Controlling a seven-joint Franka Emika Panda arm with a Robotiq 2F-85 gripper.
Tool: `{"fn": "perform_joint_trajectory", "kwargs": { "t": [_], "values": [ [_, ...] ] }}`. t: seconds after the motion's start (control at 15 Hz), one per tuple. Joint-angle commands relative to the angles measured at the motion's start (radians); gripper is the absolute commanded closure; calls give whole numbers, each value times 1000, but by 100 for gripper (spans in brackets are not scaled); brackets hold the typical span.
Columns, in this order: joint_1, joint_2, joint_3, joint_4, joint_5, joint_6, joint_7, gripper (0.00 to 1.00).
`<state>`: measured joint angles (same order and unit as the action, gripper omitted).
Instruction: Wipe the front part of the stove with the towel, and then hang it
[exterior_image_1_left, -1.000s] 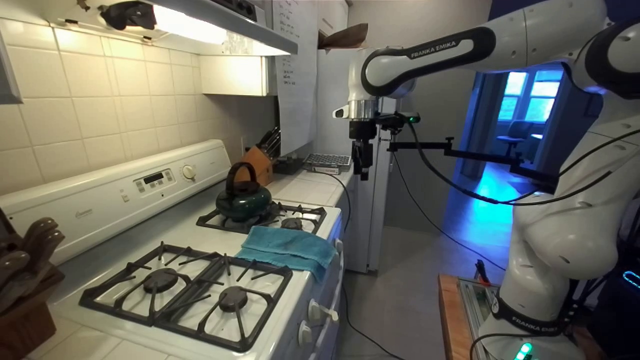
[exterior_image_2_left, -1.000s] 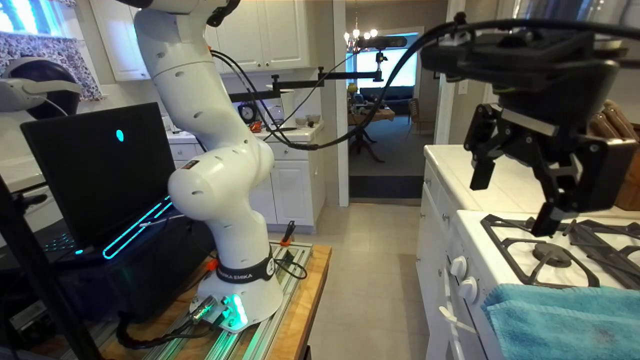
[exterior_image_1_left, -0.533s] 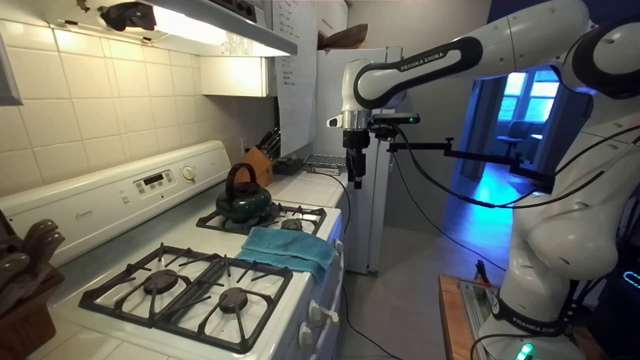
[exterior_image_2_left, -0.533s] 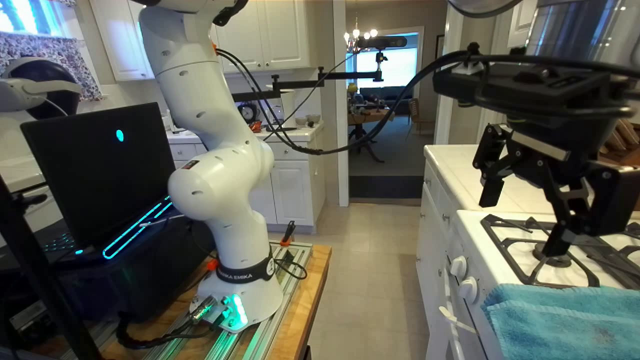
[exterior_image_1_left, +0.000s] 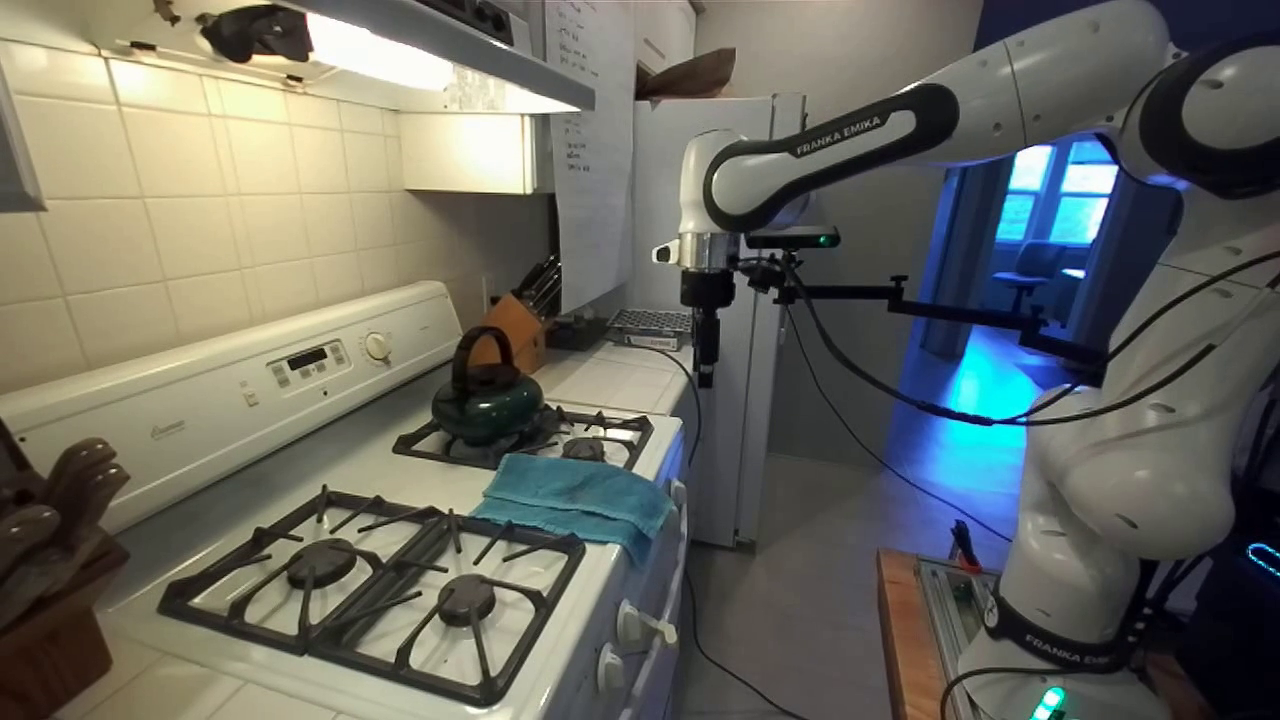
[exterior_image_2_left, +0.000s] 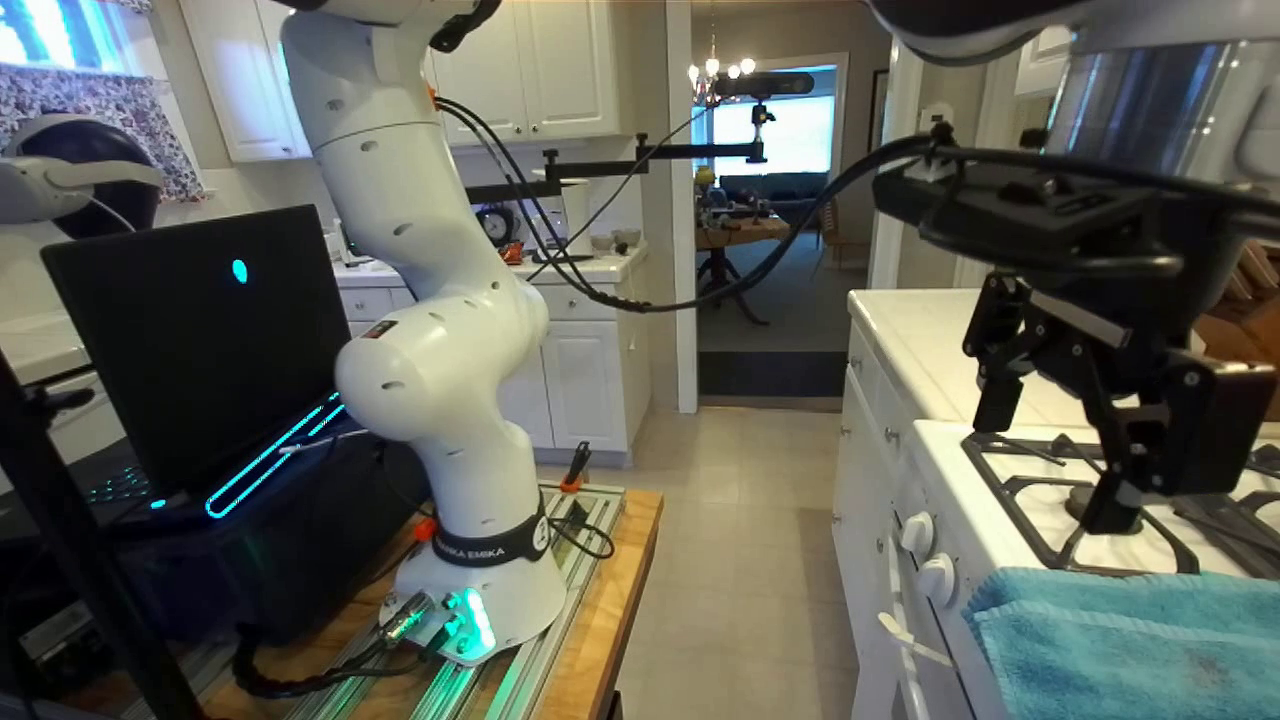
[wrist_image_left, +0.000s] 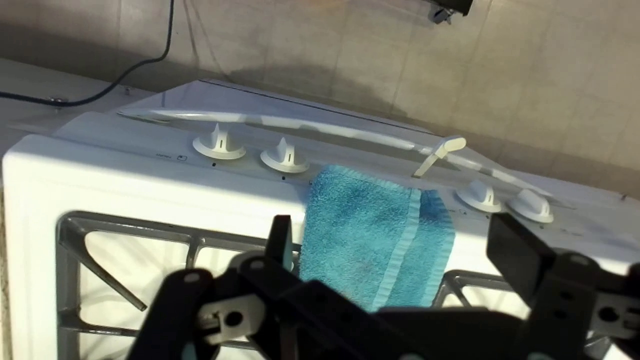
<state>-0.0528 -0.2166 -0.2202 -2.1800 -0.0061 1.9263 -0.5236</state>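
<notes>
The teal-blue towel (exterior_image_1_left: 575, 495) lies folded over the stove's front edge between the burner grates, its front end hanging down over the edge. It also shows in an exterior view (exterior_image_2_left: 1130, 640), cut off by the frame, and in the wrist view (wrist_image_left: 355, 235). The white stove (exterior_image_1_left: 400, 482) has black grates and front knobs; its front rim shows in the wrist view (wrist_image_left: 200, 190). My gripper (wrist_image_left: 398, 245) is open and empty, pointing down above the towel, its fingers to either side of it in the wrist view. It shows in both exterior views (exterior_image_1_left: 706, 380) (exterior_image_2_left: 1055, 460), apart from the towel.
A dark kettle (exterior_image_1_left: 488, 400) stands on a far grate. Knife blocks (exterior_image_1_left: 520, 330) stand on the counters. The range hood (exterior_image_1_left: 450, 50) overhangs the stove. The oven door handle (wrist_image_left: 310, 127) carries a white latch (wrist_image_left: 442, 152). A cable (exterior_image_1_left: 697, 400) hangs beside the fridge.
My gripper has moved down and slightly toward the stove, turning a little. It stays open. The towel and stove have not moved.
</notes>
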Motion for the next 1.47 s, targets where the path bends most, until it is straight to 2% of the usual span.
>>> {"fn": "perform_joint_trajectory", "kwargs": {
  "t": [0.0, 0.4, 0.73, 0.93, 1.0, 1.13, 1.27, 1.4],
  "values": [
    [-20, 32, 54, -89, -21, 149, 230, 0],
    [-35, 71, 76, -175, 36, 349, 516, 0],
    [-43, 77, 66, -238, 147, 542, 606, 0],
    [-29, 95, 57, -249, 300, 596, 543, 0],
    [-16, 100, 48, -247, 388, 587, 480, 0],
    [-12, 111, 42, -241, 496, 566, 387, 0],
    [-20, 124, 46, -242, 528, 557, 340, 0],
    [-30, 141, 50, -248, 502, 554, 326, 0]
  ]
}}
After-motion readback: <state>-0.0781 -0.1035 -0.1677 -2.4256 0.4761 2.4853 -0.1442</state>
